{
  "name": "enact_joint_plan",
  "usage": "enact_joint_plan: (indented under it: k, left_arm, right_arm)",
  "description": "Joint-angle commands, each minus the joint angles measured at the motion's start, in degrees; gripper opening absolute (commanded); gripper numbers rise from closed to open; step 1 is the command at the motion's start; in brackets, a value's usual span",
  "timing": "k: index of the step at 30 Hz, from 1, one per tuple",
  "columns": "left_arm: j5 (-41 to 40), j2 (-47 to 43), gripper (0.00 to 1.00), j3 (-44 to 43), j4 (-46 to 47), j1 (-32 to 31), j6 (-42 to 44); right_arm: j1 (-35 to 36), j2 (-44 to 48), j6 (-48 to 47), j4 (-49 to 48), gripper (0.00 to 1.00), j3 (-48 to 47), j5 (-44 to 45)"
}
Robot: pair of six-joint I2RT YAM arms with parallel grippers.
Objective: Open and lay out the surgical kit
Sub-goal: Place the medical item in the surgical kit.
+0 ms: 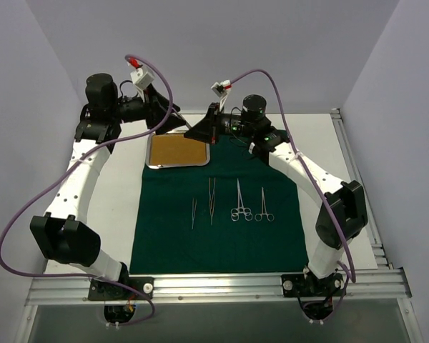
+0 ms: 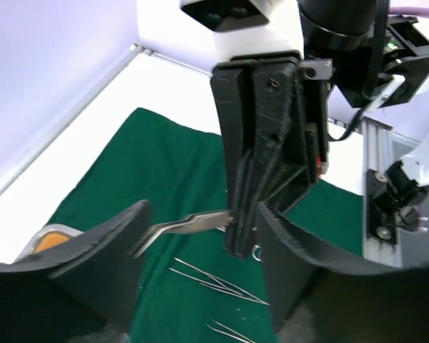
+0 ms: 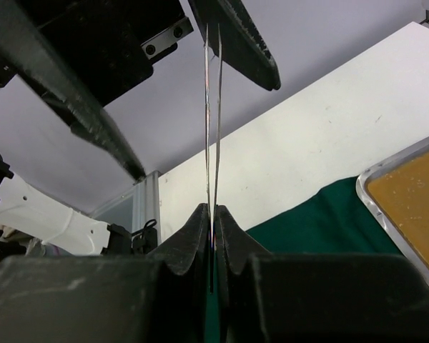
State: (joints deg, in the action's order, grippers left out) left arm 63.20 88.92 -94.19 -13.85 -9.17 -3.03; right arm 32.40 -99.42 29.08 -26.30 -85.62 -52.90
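Likely handover, 12 o'clock of cloth (image 1: 222,243): tweezers (image 3: 212,121) pinched in right gripper (image 3: 213,214), tip inside spread left gripper (image 2: 204,213). Next: close left, release right.

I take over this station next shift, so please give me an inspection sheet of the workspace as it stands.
Surface: white table, green cloth spread flat on it.
Job's things: tray on the cloth's far left corner, nothing in it; two clamps and two tweezers side by side on the cloth; third tweezers held in the air.
Clutter: nothing seen.
Pincers: right pincer shut on the third tweezers; left pincer open, a finger on either side of them.
Cables: a purple cable loops off each arm.
Surroundings: plain walls; metal rail along the table's near edge.
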Motion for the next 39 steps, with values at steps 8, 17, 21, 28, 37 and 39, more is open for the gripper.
enact_joint_plan:
  k: [8, 17, 21, 28, 37, 39]
  left_arm:
    - [-0.09, -2.00, 0.26, -0.55, 5.85, 0.12, -5.67]
    - [-3.60, -2.97, 0.02, -0.11, 0.86, -1.37, -5.33]
    - [-17.46, -2.44, 0.02, -1.34, -11.77, -3.83, -2.69]
    - [-48.05, 4.39, 0.02, -10.37, -33.65, -7.79, -4.18]
    - [-54.76, 7.67, 0.02, -14.53, -41.17, -9.29, -11.47]
    - [-54.59, 7.58, 0.02, -14.44, -41.61, -9.29, -12.96]
  right_arm:
    - [0.64, 4.49, -1.48, -1.91, 0.00, 1.60, -0.01]
    - [0.56, 3.62, -1.74, -0.42, 0.05, 0.90, 1.57]
    - [1.25, 2.65, -9.45, 12.98, 0.72, -2.43, 12.78]
    - [7.58, 3.26, -22.39, 27.96, 0.89, -6.92, 33.88]
    - [13.83, -1.57, -24.17, 29.39, 0.54, -8.43, 42.44]
    - [13.92, -1.40, -21.63, 26.14, 0.51, -7.19, 43.50]
